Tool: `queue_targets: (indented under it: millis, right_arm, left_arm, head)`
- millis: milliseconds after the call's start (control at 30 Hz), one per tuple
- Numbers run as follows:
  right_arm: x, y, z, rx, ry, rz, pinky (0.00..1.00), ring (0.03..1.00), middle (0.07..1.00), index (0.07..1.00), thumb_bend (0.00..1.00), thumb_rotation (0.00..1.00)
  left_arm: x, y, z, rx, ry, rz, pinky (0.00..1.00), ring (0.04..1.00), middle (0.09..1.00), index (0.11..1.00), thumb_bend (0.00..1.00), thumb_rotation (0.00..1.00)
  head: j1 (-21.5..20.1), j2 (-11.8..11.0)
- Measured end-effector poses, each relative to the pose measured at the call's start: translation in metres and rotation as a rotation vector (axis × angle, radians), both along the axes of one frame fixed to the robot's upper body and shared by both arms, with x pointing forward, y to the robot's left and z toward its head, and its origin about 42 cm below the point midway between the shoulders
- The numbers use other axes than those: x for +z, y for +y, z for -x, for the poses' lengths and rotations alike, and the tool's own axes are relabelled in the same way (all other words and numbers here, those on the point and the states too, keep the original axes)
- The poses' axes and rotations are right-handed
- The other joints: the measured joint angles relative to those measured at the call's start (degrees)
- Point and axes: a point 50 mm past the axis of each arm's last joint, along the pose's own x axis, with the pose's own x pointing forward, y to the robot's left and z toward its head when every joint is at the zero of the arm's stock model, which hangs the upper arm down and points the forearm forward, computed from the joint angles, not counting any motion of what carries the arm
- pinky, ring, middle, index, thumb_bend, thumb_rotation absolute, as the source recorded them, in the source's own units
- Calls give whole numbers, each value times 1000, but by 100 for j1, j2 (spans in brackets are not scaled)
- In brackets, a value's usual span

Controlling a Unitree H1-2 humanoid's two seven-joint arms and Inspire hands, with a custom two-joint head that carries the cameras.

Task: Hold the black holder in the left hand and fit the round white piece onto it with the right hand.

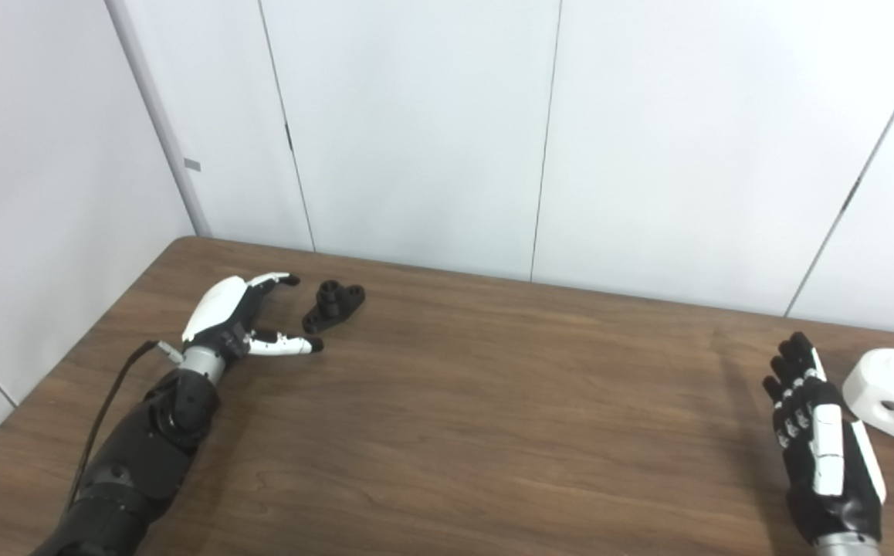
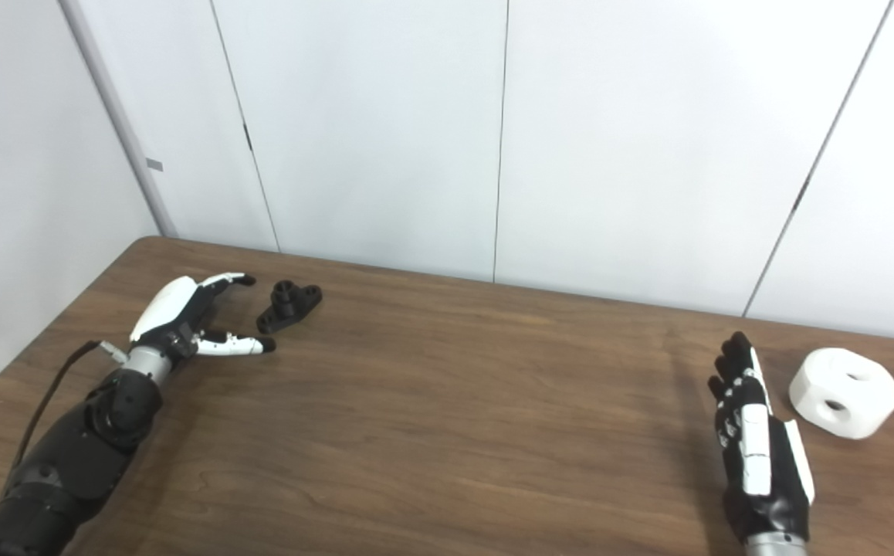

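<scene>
The black holder (image 1: 333, 305) lies flat on the wooden table (image 1: 447, 417) at the far left. My left hand (image 1: 238, 316) is open just left of the black holder, fingers and thumb spread toward it, not touching. The round white piece (image 1: 893, 392), with holes in its side, sits at the right edge of the table. My right hand (image 1: 817, 432) is open and empty just left of the white piece, fingers straight and pointing away from me. Both also show in the right eye view: the black holder (image 2: 289, 306) and the white piece (image 2: 844, 391).
White wall panels (image 1: 447, 139) stand directly behind the table's far edge. A black cable (image 1: 111, 398) runs along my left forearm. The table's left edge slants close to my left arm.
</scene>
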Motion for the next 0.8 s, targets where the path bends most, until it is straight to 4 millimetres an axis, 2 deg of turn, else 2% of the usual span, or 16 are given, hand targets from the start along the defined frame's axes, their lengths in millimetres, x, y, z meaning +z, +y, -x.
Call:
queue_targets:
  millis: [533,700,800]
  right_arm:
    - [1,-5,10,-14,16,6,1000,1000,1000,1000,435,1000]
    - [1,-4,10,-14,14,12,1000,1000,1000,993,449,1000]
    - [1,-4,11,-17,14,14,1000,1000,1000,991,416,1000]
  left_arm:
    - [-3,-5,-5,-38,38,-138,961,927,891,796,914,376]
    - [1,-2,-9,-39,82,-245,944,936,899,813,924,537]
    - [2,-1,-9,-33,96,-275,955,937,899,812,924,554]
  head:
    - [-44,149]
    - [-62,141]
    - [-62,158]
